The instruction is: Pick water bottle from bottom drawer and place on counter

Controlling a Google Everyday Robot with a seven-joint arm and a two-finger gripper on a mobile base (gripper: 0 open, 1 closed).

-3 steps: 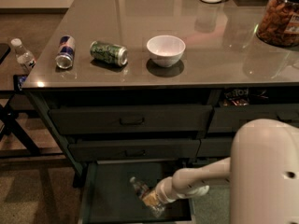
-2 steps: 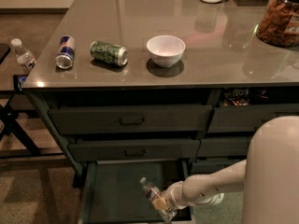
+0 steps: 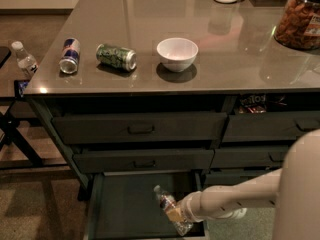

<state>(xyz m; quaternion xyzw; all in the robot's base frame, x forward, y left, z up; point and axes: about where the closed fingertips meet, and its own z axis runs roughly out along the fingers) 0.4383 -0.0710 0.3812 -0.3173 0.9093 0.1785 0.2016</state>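
The step in hand is the pick: the gripper (image 3: 175, 215) sits low at the near right of the open bottom drawer (image 3: 125, 206), closed around the middle of the water bottle (image 3: 164, 199), which leans with its white cap up and to the left and its base down toward the drawer's near right corner; whether the base touches the drawer floor or hangs just above it I cannot tell; the pale arm (image 3: 235, 196) reaches in from the right, passing in front of the cabinet's right-hand drawers; by my reading the grasp is made and the lift out is what comes next; that move calls for raising the bottle straight up and toward the near side, clear of the two closed drawers (image 3: 140, 129) above and of the overhanging edge of the desk (image 3: 235, 59), then carrying it up and over the top; on the desk a white bowl (image 3: 177, 54) stands near the middle, a green can (image 3: 116, 57) lies on its side to its left and a blue can (image 3: 70, 55) further left, so the bare stretch right of the bowl looks the safest place to set down; the crinkly plastic may flex in the grip, so a slow lift seems wise
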